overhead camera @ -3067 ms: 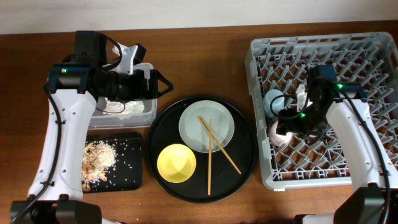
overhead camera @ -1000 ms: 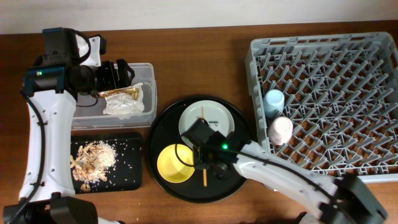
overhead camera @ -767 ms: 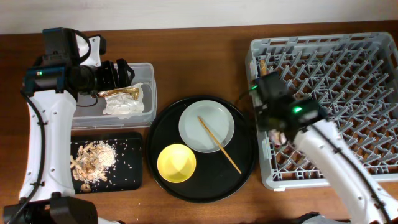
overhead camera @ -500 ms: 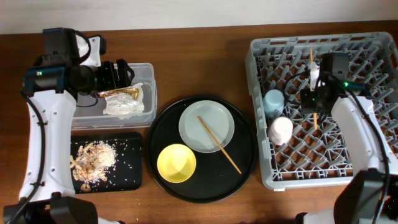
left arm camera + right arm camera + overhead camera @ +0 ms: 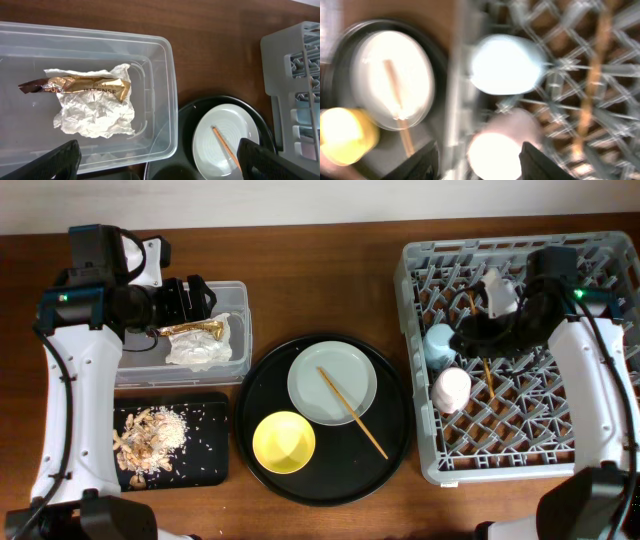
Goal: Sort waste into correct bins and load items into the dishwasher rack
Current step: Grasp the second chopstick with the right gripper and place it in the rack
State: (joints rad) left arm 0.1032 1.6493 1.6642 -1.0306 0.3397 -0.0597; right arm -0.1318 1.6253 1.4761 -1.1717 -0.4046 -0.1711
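Wooden chopstick (image 5: 352, 412) lies diagonal across plate (image 5: 305, 380), left of your right jaws, the nearer pair. Right jaws apart, left jaws apart.

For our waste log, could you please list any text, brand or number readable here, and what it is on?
"INTENSE", probably, as it is creased: dark print on the gold-brown wrapper in the clear tub.
Smaller line above it: too small to read.
Other text shows on the wrapper's dark left end, seemingly "GOLD".
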